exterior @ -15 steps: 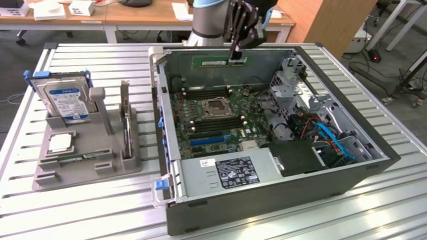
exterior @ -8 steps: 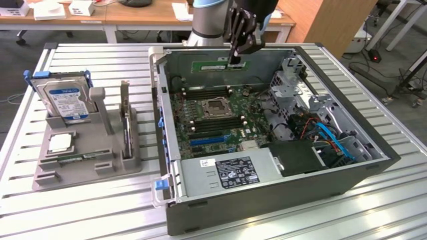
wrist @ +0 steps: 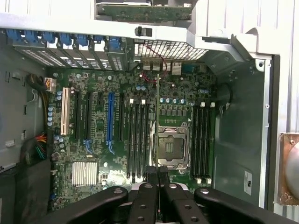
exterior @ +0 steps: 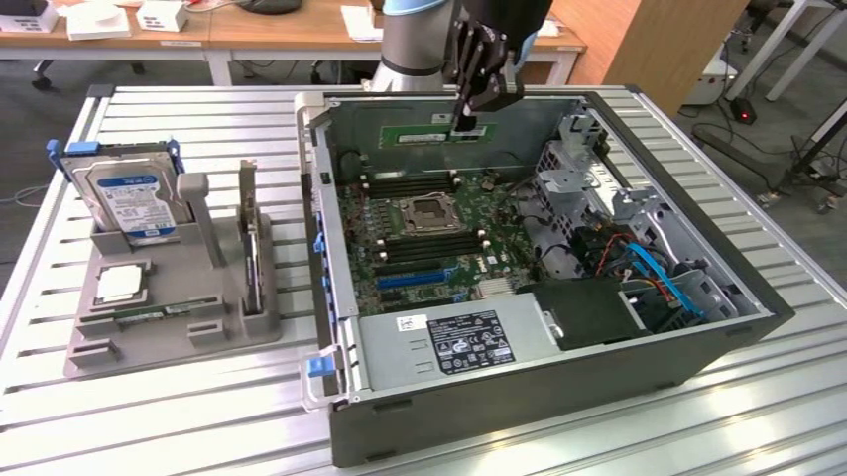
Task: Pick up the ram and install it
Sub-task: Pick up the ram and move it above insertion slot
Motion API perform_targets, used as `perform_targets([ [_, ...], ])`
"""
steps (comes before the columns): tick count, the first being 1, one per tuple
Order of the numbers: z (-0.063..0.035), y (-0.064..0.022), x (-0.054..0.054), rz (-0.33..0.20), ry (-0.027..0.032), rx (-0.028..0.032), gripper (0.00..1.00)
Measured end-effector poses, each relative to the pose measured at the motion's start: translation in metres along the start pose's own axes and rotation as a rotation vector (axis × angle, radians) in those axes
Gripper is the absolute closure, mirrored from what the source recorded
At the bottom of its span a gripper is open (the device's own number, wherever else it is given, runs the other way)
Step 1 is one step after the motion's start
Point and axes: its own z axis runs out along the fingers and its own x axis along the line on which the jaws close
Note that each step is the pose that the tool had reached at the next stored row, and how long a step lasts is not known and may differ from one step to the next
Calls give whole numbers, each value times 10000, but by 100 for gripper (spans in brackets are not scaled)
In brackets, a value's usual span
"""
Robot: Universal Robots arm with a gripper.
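The ram (exterior: 426, 133) is a long green stick with a pale label. It hangs level above the far side of the open computer case (exterior: 741, 332), with my gripper (exterior: 466, 123) shut on its right part. In the wrist view the ram (wrist: 157, 116) shows edge-on as a thin line running out from my fingertips (wrist: 150, 173). Under it lies the motherboard (wrist: 100, 128). The line falls between a bank of black memory slots (wrist: 138, 140) and the processor socket (wrist: 173, 147). A second bank of slots (wrist: 203, 140) lies beyond the socket.
A grey holder (exterior: 173, 327) on the exterior view's left carries a silver hard drive (exterior: 133, 198), a square processor chip (exterior: 119, 283) and an upright card (exterior: 248, 228). Inside the case are a power supply (exterior: 450, 342), drive cages (exterior: 582, 169) and blue cables (exterior: 662, 278).
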Motion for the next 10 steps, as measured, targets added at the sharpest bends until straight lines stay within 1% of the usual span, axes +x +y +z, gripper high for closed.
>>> perform_targets([
  [2, 0, -19, 1, 2, -2, 1, 89],
  [6, -6, -97, 3, -1, -1, 0, 89],
  [10, -6, -105, 3, 0, -1, 0, 89],
])
